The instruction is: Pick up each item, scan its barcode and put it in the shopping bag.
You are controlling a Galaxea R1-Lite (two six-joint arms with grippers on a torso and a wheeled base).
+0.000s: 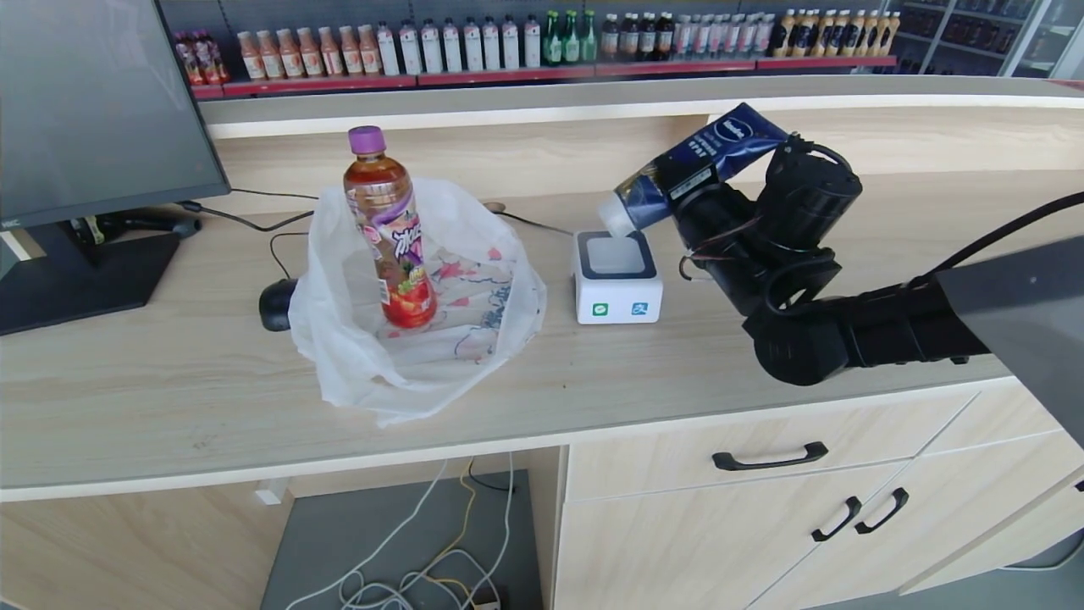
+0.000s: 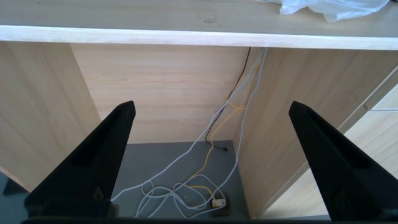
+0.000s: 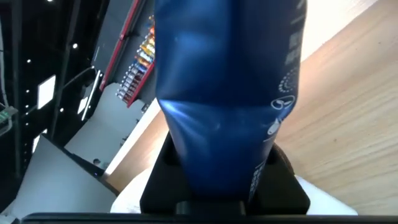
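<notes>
Fingers (image 3: 163, 180) of R gripper (image 1: 677, 186) clenched on blue tube (image 1: 703, 157), cap end tilted down just above scanner (image 1: 616, 275): scan step. Next, prob. carry to 9 o'clock, drop in bag (image 1: 500, 313) (bottle (image 1: 389, 237) already inside). L gripper (image 2: 211, 168) spread wide, empty, above counter (image 2: 186, 34) level.

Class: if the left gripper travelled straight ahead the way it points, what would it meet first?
The left gripper would probably pass over the counter edge and meet something on or behind the counter; depth is unclear.
</notes>
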